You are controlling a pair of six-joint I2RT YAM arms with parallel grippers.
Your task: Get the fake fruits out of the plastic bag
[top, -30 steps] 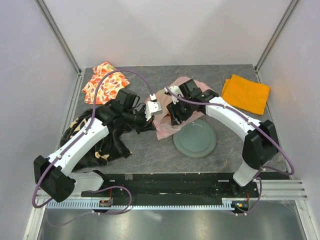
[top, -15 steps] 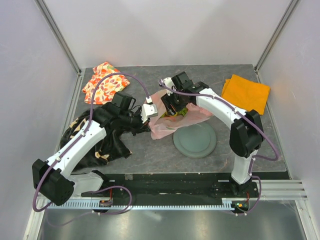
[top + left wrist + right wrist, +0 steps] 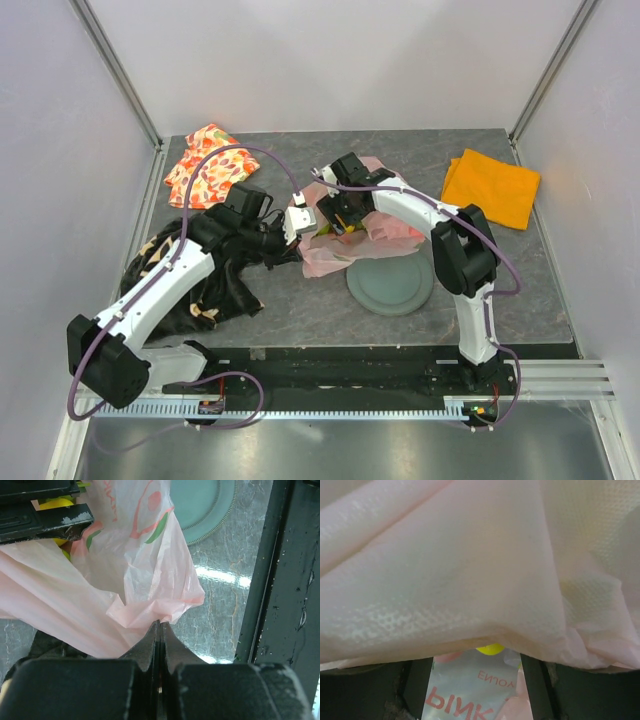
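My left end effector (image 3: 160, 628) pinches the bag (image 3: 150, 575) tight, midway between the counter (image 3: 535, 290) side edges. My right end effector (image 3: 476, 682), spread and empty, is inside it, with a yellow fruit (image 3: 490, 649) just ahead.

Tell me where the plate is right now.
In the top view the plate lies right of centre on the table, toward the near edge, directly in front of the pink plastic bag.

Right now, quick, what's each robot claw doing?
Left gripper: shut on the edge of the thin crinkly pink plastic bag.
Right gripper: open, fingers apart inside that bag.
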